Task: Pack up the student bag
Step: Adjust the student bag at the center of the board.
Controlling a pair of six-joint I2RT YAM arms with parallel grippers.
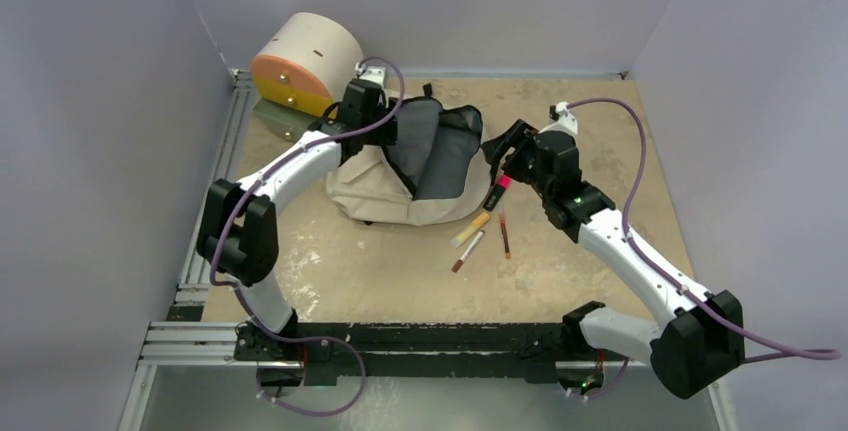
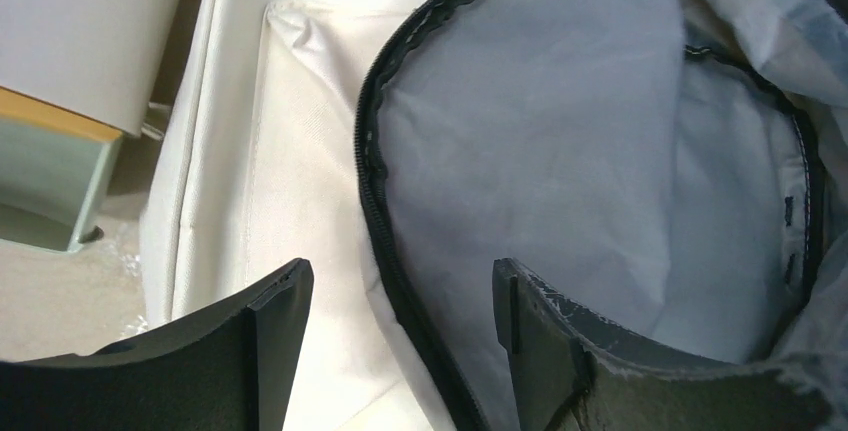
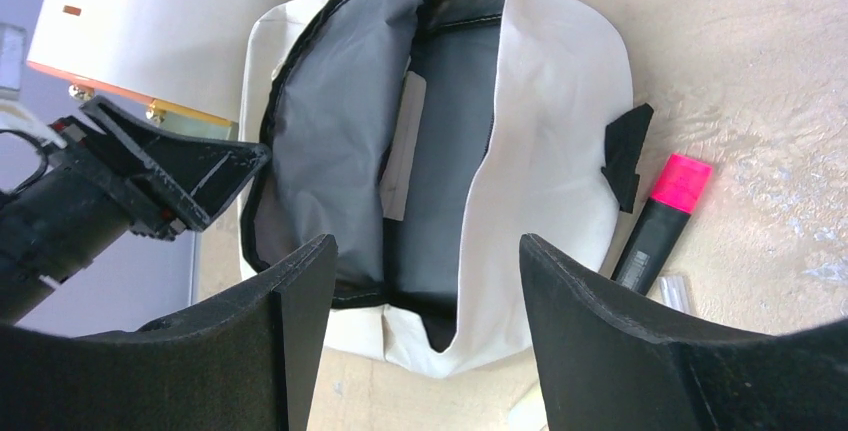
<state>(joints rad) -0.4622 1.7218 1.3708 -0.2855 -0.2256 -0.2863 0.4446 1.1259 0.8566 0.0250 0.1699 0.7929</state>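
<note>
Student bag lies on the worktop, toward the far side and left of centre, between the two arms; cream fabric, black zip, main opening unzipped and gaping with dark grey lining showing.

Cream-and-orange drawer unit stands in the far left corner, just beside the bag.

Left gripper hangs over the bag's left side at the edge of the opening; jaws spread, one finger above the cream outer panel, the other above the grey lining, the zip edge running under the gap between them; nothing pinched.

Right gripper sits off the bag's right side, pointed toward it; jaws spread wide, nothing between them.

Black highlighter with pink cap lies on the worktop just beside the bag's right edge, next to a small black tab on the bag.

Three more pens lie nearer the arm bases, close together: a yellow-tipped one, a white one with a red end, a thin brown one; all apart from the bag and both grippers.
</note>
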